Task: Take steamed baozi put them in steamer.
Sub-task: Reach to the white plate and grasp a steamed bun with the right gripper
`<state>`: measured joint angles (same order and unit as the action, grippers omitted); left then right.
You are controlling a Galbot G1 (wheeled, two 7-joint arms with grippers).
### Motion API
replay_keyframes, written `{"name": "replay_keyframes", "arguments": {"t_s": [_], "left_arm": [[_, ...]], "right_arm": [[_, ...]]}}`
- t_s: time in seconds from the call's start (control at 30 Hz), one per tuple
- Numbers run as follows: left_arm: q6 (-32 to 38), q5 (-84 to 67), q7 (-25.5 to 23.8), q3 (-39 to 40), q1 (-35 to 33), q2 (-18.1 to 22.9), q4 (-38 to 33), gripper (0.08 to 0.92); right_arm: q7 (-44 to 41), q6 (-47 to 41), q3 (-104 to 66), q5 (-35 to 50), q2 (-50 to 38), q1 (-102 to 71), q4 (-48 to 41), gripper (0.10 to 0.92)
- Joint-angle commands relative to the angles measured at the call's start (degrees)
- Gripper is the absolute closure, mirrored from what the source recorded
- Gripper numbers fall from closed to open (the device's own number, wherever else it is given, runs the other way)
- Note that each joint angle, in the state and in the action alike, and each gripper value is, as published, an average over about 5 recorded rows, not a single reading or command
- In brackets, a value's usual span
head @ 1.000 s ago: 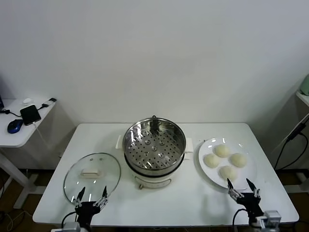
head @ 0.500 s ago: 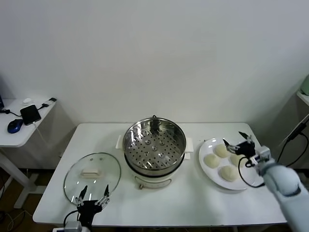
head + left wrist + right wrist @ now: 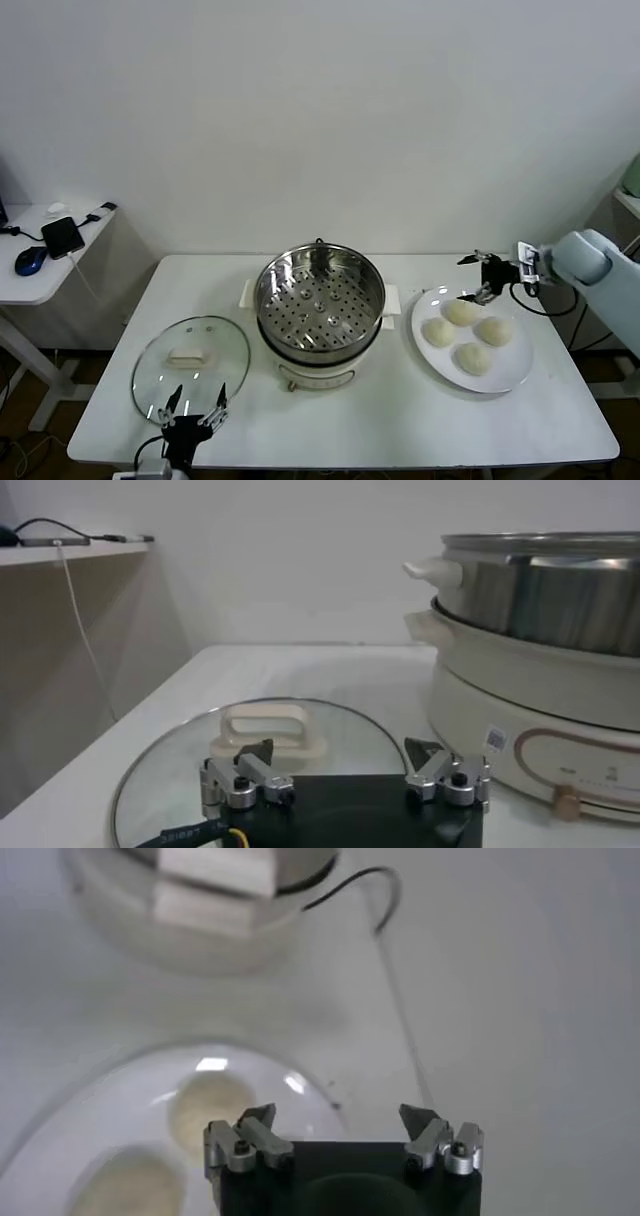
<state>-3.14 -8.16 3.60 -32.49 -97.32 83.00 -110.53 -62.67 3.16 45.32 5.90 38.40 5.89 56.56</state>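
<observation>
left gripper (image 3: 193, 407) parked at near bench (image 3: 380, 420) edge by glass lid (image 3: 190, 365), fingers spread, idle | steamer (image 3: 320, 300) mid-bench, uncovered to receive | four steamed baozi (image 3: 466, 332) on plate (image 3: 510, 372) | right gripper (image 3: 480, 277) above plate's far rim, fingers apart, empty, apparently lining up a pick

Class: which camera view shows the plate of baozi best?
The head view: the whole plate and all four baozi show. The right wrist view shows only part of the plate and two buns; the left wrist view shows none.
</observation>
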Motion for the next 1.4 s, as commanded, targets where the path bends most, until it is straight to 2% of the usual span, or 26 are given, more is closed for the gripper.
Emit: {"name": "replay_keyframes", "arguments": {"t_s": [0.03,0.2,0.47,0.87,1.07,1.27,1.4], "left_arm": [[0.68,0.00,-0.09,0.00,-0.01,0.14,1.15,0.177],[0.78,-0.07,-0.08,-0.06,-0.28,0.30,0.79,0.177],[1.25,0.04,-0.07,0.08,-0.81,0.52,0.71,0.177],[1.99,0.36,0.04,0.62,-1.06,0.89,1.50,0.177],[1.92,0.43,0.09,0.57,-1.42,0.98,0.83,0.177],[2.07,0.85,0.29,0.70,-1.90,1.04,0.64,0.177],[2.15,1.52,0.45,0.80,-2.36,1.21,0.59,0.177]], "right_arm": [[-10.09,5.02,23.21,-3.55,10.09,15.95,-19.04,0.203],[-7.13,3.44,18.69,-1.90,14.81,10.35,-24.31,0.203],[-3.72,1.95,14.03,-2.21,19.45,4.32,-27.28,0.203],[-0.73,0.55,9.13,-8.37,22.79,0.35,-30.54,0.205],[-0.47,0.47,6.71,-12.39,23.57,0.34,-32.17,0.291],[-1.00,0.21,6.53,-9.29,21.75,0.64,-29.13,0.363],[-1.77,-1.05,11.30,-3.44,17.60,5.18,-20.37,0.385]]}}
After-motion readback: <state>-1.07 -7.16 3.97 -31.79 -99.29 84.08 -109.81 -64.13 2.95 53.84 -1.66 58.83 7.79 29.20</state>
